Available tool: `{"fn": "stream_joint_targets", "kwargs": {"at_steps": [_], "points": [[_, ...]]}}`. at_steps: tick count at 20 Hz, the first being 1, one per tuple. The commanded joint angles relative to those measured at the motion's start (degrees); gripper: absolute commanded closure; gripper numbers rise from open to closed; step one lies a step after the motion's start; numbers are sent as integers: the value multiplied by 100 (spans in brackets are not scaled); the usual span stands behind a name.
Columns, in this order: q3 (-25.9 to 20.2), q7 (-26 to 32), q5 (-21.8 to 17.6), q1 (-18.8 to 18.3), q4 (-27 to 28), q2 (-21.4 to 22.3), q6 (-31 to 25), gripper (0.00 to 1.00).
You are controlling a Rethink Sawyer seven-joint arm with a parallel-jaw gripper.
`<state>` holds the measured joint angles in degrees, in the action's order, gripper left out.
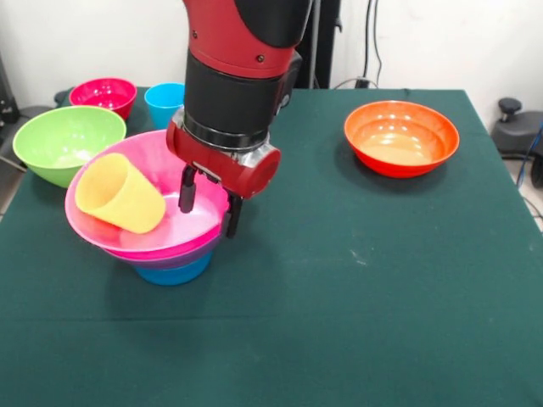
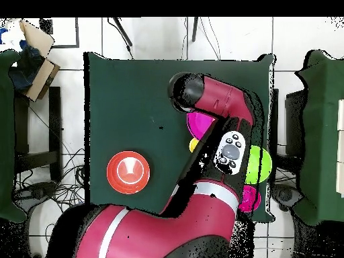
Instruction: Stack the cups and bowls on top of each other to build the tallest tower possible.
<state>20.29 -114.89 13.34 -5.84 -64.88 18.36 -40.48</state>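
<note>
My gripper (image 1: 209, 212) hangs over the right rim of the tower (image 1: 161, 229), its two black fingers (image 1: 187, 197) spread apart with the pink bowl's rim between them. One finger sits over the inside of the wide glossy pink plastic bowl (image 1: 182, 227); the other hangs just outside its rim.

The tower stands near the desk's left edge in the front view. It has a blue plastic bowl (image 1: 174, 271) at the bottom, a thin purple bowl rim (image 1: 170, 256) above it, and the pink bowl on top. An orange-yellow plastic tumbler (image 1: 120, 195) lies tilted on its side in the pink bowl, mouth toward the desk's left edge.

A big lime green plastic bowl (image 1: 64, 142) rests at the left edge, touching or just beside the tower. Behind it, at the far left corner, stand a small red plastic bowl (image 1: 103, 93) and a sky blue plastic tumbler (image 1: 164, 103), upright.

A glossy orange plastic bowl (image 1: 400, 137) sits alone toward the far right corner, well apart from the rest. From overhead my arm (image 2: 215, 148) covers most of the tower.
</note>
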Motion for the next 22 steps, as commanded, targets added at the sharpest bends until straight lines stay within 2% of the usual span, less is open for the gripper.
{"fn": "stream_joint_targets", "kwargs": {"at_steps": [1, 7, 11, 14, 15, 17, 22], "points": [[-197, -664, -87, 95, -77, 286, -1100, 0], [-144, -268, -187, -45, 60, 671, -1645, 0], [-445, 174, -149, -288, -271, 959, -1511, 0], [-705, 420, -119, -417, -827, 1166, -1023, 0], [-757, 477, -193, -436, -1138, 1212, -616, 0], [-877, 617, -369, -528, -1425, 1203, -60, 0], [-1449, 1329, -794, -943, -1764, 1179, 757, 0]]}}
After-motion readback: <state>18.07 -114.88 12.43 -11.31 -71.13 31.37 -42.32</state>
